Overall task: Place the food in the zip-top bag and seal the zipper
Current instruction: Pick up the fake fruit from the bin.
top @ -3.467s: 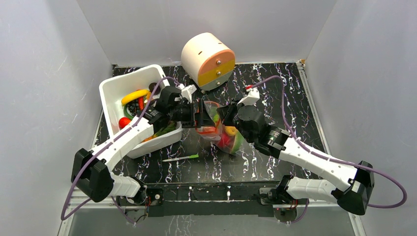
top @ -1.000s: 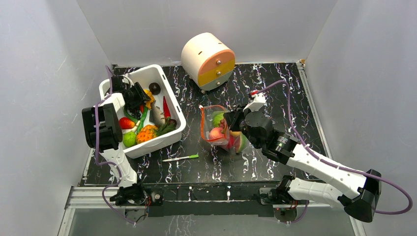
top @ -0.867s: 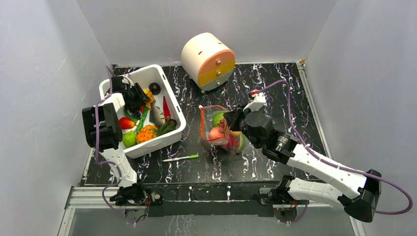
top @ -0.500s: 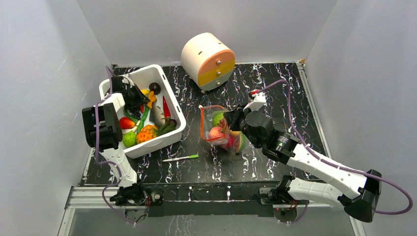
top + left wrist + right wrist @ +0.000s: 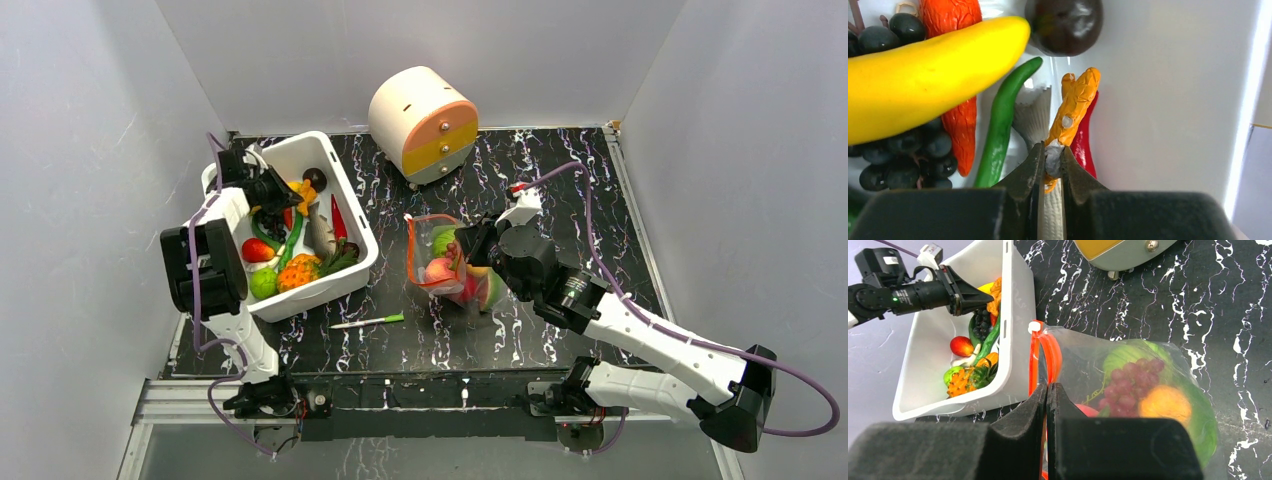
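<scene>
since a few seconds ago my left gripper [image 5: 1051, 152] has left the bag mouth and gone to the white bin [image 5: 320, 290] at ten o'clock. its jaws are nearly closed there, pinching the thin end of a knobbly orange piece [image 5: 1075, 100] beside a smooth yellow banana [image 5: 923, 85], so i judge more food is about to travel. at centre, the crinkly clear zip-top bag [image 5: 462, 275] already holds purple grapes [image 5: 1133, 385]. its red-orange zipper [image 5: 1034, 360] is unsealed, and the right gripper [image 5: 1047, 390] is clamped tight on that strip.
</scene>
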### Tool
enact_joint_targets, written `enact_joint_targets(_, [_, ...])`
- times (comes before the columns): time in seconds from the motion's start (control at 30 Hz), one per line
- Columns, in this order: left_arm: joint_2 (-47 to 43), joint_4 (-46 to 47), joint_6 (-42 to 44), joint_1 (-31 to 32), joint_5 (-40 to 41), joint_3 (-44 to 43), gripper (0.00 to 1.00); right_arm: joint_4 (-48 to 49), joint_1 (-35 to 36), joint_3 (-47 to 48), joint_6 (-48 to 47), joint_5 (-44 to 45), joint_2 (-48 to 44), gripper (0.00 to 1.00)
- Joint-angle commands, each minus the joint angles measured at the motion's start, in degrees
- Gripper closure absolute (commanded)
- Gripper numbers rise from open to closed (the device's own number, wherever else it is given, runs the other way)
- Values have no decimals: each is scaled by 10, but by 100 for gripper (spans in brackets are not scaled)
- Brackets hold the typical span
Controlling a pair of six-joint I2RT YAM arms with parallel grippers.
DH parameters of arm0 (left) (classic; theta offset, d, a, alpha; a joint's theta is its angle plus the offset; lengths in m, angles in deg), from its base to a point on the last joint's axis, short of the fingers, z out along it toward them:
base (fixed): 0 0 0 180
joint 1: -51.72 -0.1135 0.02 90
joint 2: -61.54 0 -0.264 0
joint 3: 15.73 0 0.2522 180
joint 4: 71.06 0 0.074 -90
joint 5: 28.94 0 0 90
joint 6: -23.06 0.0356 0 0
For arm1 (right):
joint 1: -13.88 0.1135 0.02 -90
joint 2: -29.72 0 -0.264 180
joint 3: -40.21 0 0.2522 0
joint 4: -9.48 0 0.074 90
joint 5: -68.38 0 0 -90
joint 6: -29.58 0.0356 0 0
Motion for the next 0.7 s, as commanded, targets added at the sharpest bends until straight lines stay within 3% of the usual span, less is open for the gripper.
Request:
enact_joint_targets(0.0, [-76, -48, -13, -1, 0, 3, 100, 26, 2, 15, 2, 15, -18, 100])
enact_joint_targets(0.33, [-174, -78, -41, 5, -65, 51, 100, 23, 2, 24, -18, 36, -17, 100])
enact_joint_targets(0.67, [-246, -168, -8, 97, -79, 5, 100, -3, 2, 38, -40, 75, -23, 100])
